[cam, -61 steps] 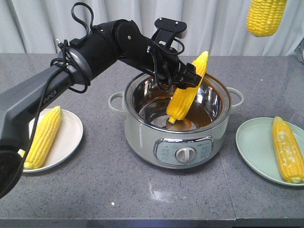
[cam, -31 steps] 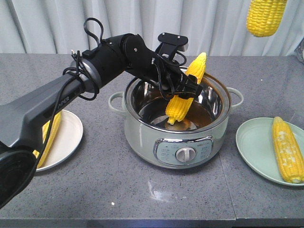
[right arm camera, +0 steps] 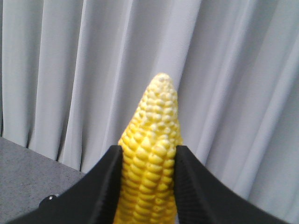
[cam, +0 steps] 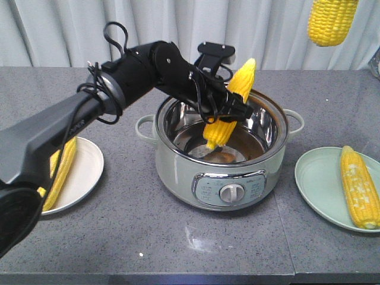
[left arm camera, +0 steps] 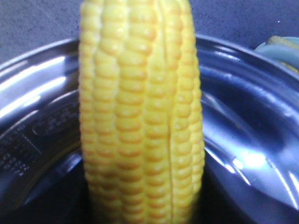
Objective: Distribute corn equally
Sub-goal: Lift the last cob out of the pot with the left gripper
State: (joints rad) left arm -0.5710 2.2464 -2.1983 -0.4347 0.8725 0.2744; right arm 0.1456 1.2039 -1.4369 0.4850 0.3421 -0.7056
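A grey speckled stone worktop point(cam: 148, 237) fills the scene, with a pale pleated curtain point(cam: 53, 29) behind its far edge. The black left arm point(cam: 124, 77) reaches in from the left edge and out over a pale green electric cooker with a shiny steel bowl point(cam: 178, 172), which stands at the middle of the worktop. A round white plate point(cam: 86, 172) sits near the left edge and a round pale green plate point(cam: 314, 178) near the right edge, both well apart from the cooker.

A whole bright yellow corn cob point(cam: 59, 172) lies on the white plate, partly hidden behind the arm. A second cob point(cam: 359, 187) lies lengthwise on the green plate. A third cob point(cam: 242, 82) is tilted over the cooker, its pointed tip up above the rim and its blunt end down inside the steel bowl. The left gripper point(cam: 228, 111) has its fingers clamped across the middle of this cob. A fourth cob point(cam: 331, 21) hangs high above the far right corner, blunt end down. In the right wrist view the right gripper point(right arm camera: 148, 186) has its black ridged fingers point(right arm camera: 105, 186) pressed against both sides of that cob, tip up against the curtain.
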